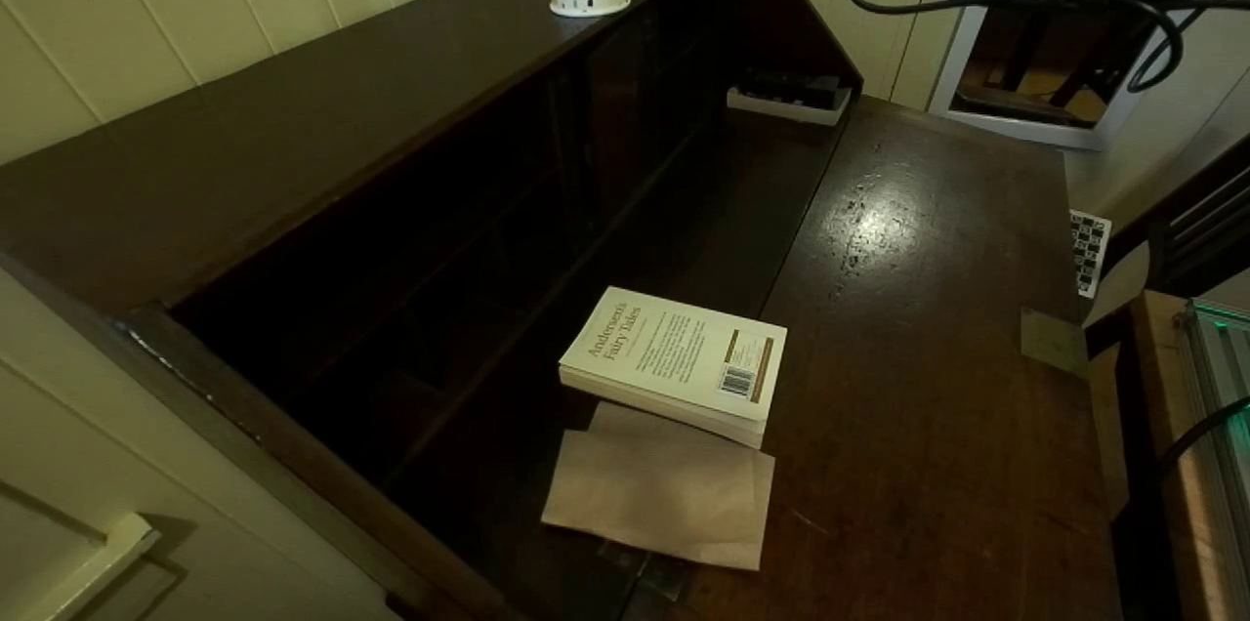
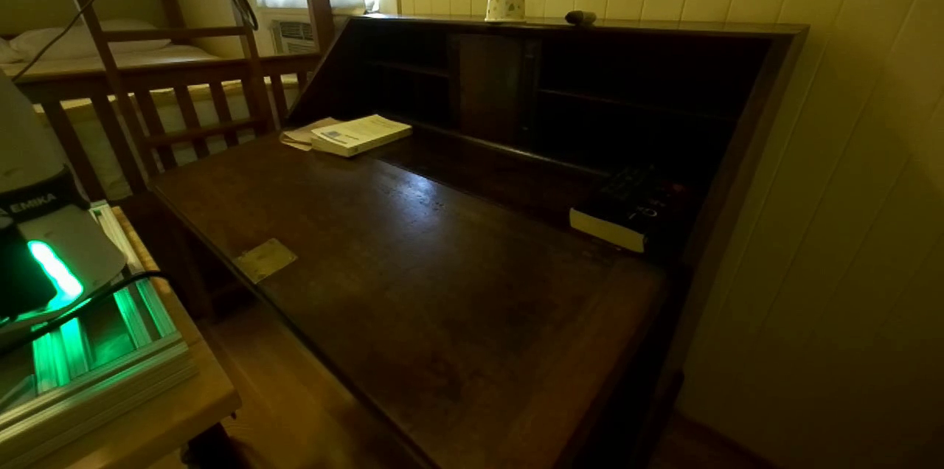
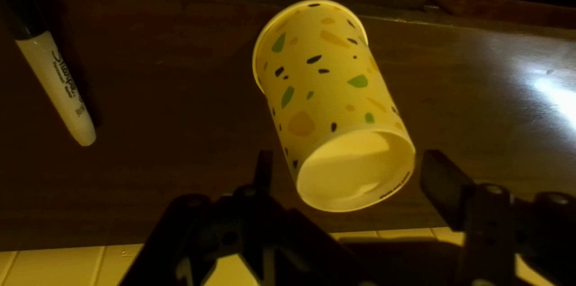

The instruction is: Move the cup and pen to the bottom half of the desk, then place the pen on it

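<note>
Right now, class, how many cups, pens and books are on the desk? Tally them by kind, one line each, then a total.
Cup: 1
Pen: 1
Books: 2
Total: 4

I count one large, dark brown wooden desk (image 2: 442,270); near the front edge of its raised top ledge (image 1: 342,113), one white tapered cup (image 3: 330,101) with coloured flecks and one white-bodied, black-capped marker pen (image 3: 40,52). Below, two books: one cream paperback (image 1: 674,357) and one thick, black-covered volume (image 2: 627,207) by a side edge. Brown paper (image 1: 664,499) beside the paperback: one piece or two, I can't tell.
</note>
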`<state>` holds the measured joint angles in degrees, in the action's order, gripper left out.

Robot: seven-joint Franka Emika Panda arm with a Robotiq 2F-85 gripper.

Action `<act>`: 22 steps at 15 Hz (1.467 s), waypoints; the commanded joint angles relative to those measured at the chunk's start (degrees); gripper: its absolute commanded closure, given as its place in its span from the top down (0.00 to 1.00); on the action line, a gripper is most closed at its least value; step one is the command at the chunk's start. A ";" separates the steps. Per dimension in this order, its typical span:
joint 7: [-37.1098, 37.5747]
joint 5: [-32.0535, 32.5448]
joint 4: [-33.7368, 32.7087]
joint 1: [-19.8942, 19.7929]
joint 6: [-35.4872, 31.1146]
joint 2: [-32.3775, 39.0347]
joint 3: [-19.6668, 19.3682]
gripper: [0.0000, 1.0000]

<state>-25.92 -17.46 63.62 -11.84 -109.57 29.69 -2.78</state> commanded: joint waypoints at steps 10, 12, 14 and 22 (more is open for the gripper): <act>-3.34 0.92 5.07 0.67 -0.49 -3.85 0.26 0.34; -5.63 1.02 8.36 0.91 -1.61 -6.10 0.41 0.34; -7.97 0.68 12.34 1.03 -2.80 -8.61 0.55 0.34; -15.22 -0.24 28.90 0.78 -8.01 -20.27 1.43 0.34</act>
<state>-38.20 -17.33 83.16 -10.85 -114.43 16.20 -2.00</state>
